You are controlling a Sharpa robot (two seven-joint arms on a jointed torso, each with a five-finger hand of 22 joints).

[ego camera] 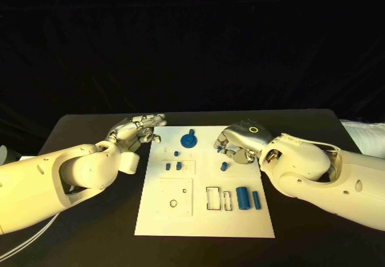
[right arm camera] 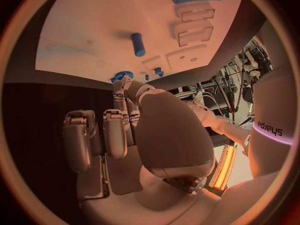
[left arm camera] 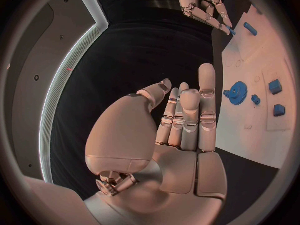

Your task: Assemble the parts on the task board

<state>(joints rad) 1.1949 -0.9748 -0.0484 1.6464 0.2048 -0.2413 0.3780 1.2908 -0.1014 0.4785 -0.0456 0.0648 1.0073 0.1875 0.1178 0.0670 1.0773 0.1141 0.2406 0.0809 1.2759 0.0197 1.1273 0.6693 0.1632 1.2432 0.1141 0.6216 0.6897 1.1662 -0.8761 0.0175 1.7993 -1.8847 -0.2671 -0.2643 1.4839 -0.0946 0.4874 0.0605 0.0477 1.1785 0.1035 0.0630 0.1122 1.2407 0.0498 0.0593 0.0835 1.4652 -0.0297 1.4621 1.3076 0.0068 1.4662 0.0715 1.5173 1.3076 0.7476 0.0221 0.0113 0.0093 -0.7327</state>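
Observation:
The white task board (ego camera: 161, 219) lies in the middle of the table. On it are a blue gear (ego camera: 189, 139), small blue blocks (ego camera: 172, 166), a short blue peg (ego camera: 223, 166) and two blue cylinders (ego camera: 248, 199). My right hand (ego camera: 238, 143) hovers over the board's far right part and pinches a small blue part (ego camera: 219, 149) at its fingertips; the left wrist view shows that part (left arm camera: 232, 31) too. My left hand (ego camera: 138, 129) hangs at the board's far left corner, fingers straight and holding nothing (left arm camera: 187, 115). The gear (left arm camera: 237, 92) lies just to the right of it.
Rectangular recesses (ego camera: 216, 198) and a raised square plate with holes (ego camera: 176, 197) mark the board's near half. The black table (ego camera: 96, 233) runs all round the board, with a dark curtain behind. A white cable (ego camera: 24, 245) trails at the near left.

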